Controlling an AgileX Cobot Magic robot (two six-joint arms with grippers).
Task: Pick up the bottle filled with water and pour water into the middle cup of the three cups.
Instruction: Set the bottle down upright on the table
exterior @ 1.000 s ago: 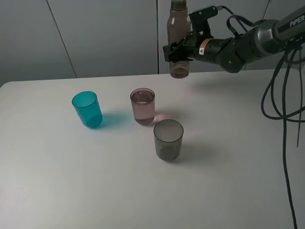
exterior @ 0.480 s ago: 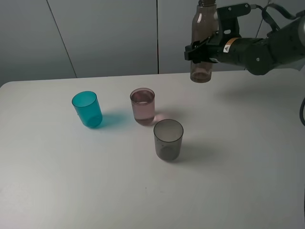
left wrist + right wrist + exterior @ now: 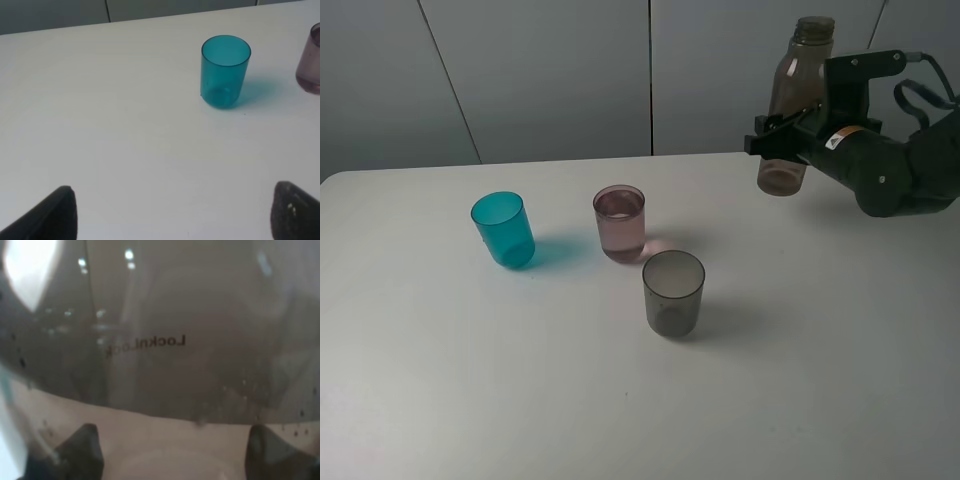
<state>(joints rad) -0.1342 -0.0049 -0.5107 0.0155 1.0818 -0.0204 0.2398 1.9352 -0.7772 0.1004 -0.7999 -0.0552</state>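
Observation:
My right gripper (image 3: 783,139) is shut on the smoky grey-brown bottle (image 3: 793,95) and holds it upright above the table at the far right, well right of the cups. The bottle (image 3: 160,340) fills the right wrist view, between the fingertips (image 3: 82,442). The three cups stand in a row: the teal cup (image 3: 503,229), the pale pink middle cup (image 3: 620,222) with liquid in it, and the smoky grey cup (image 3: 673,292). My left gripper (image 3: 172,212) is open over bare table, short of the teal cup (image 3: 225,70); the pink cup (image 3: 310,60) shows at the view's edge.
The white table (image 3: 470,380) carries only the cups. Grey wall panels (image 3: 540,70) stand behind its far edge. The right arm's cables (image 3: 920,95) hang at the far right.
My right gripper has carried the bottle to the right, away from the pink cup. The cups have not moved.

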